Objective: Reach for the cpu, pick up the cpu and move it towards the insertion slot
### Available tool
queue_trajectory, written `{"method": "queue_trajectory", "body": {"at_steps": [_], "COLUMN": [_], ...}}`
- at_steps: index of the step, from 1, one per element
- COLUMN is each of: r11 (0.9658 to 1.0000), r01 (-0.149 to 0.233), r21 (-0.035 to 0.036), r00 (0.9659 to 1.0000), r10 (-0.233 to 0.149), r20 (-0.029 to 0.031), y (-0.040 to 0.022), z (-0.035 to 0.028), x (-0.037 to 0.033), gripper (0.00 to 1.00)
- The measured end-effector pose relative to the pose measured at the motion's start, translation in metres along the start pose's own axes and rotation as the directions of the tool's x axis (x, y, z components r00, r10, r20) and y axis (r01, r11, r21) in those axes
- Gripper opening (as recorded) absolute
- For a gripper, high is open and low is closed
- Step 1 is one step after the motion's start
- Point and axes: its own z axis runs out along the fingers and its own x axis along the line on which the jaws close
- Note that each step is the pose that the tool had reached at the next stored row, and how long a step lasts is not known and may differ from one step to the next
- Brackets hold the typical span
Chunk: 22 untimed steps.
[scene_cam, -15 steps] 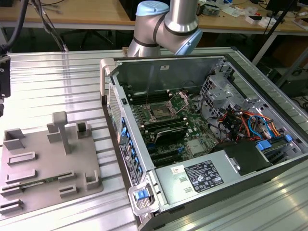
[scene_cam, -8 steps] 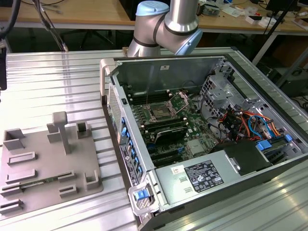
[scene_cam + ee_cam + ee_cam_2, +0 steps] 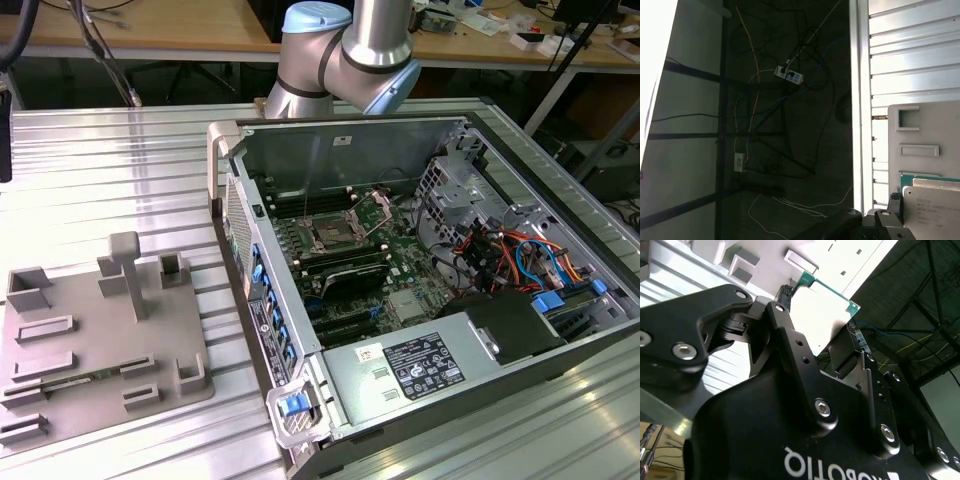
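In the second wrist view my gripper [image 3: 818, 313] is shut on the cpu [image 3: 825, 305], a flat square chip with a bright silvery top and a green rim, pinched by its edges between the two black fingers. The first wrist view has the cpu [image 3: 935, 205] beside one black fingertip [image 3: 895, 201], held in front of the grey fixture plate [image 3: 925, 130]. The insertion slot [image 3: 330, 236], a silvery-framed socket with a dark centre and open wire levers, lies on the motherboard inside the open computer case in the exterior view.
The arm's base and shoulder stand behind the case. The grey fixture plate [image 3: 100, 340] with raised blocks lies on the ribbed metal table at the exterior view's left. Case walls [image 3: 350, 150], black memory slots [image 3: 345, 268], the power supply [image 3: 420, 365] and cable bundles [image 3: 510, 255] surround the socket.
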Motion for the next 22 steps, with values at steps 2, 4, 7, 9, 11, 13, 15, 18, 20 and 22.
{"method": "queue_trajectory", "body": {"at_steps": [2, 4, 7, 9, 11, 13, 15, 18, 20, 22], "r11": [1.0000, 1.0000, 1.0000, 1.0000, 1.0000, 1.0000, 1.0000, 1.0000, 1.0000, 1.0000], "r01": [0.000, 0.000, 0.000, 0.000, 0.000, 0.000, 0.000, 0.000, 0.000, 0.000], "r21": [0.0000, 0.0000, 0.0000, 0.0000, -0.0001, 0.0000, -0.0001, 0.0000, 0.0000, -0.0001], "r00": [1.0000, 1.0000, 1.0000, 1.0000, 1.0000, 1.0000, 1.0000, 1.0000, 1.0000, 1.0000], "r10": [0.000, 0.000, 0.000, 0.000, 0.000, 0.000, 0.000, 0.000, 0.000, 0.000], "r20": [-0.0001, -0.0001, -0.0001, -0.0001, -0.0001, -0.0001, -0.0001, -0.0001, -0.0001, 0.0000], "y": [0.0000, -0.0001, -0.0001, -0.0001, -0.0001, -0.0002, -0.0002, -0.0003, -0.0003, -0.0003], "z": [-0.0001, -0.0001, 0.0000, 0.0000, 0.0000, 0.0000, 0.0000, 0.0000, 0.0000, 0.0001], "x": [-0.0001, -0.0014, -0.0037, -0.0050, -0.0067, -0.0084, -0.0098, -0.0127, -0.0144, -0.0159], "gripper": [0.55, 0.55, 0.55, 0.55, 0.55, 0.55, 0.55, 0.55, 0.55, 0.55]}}
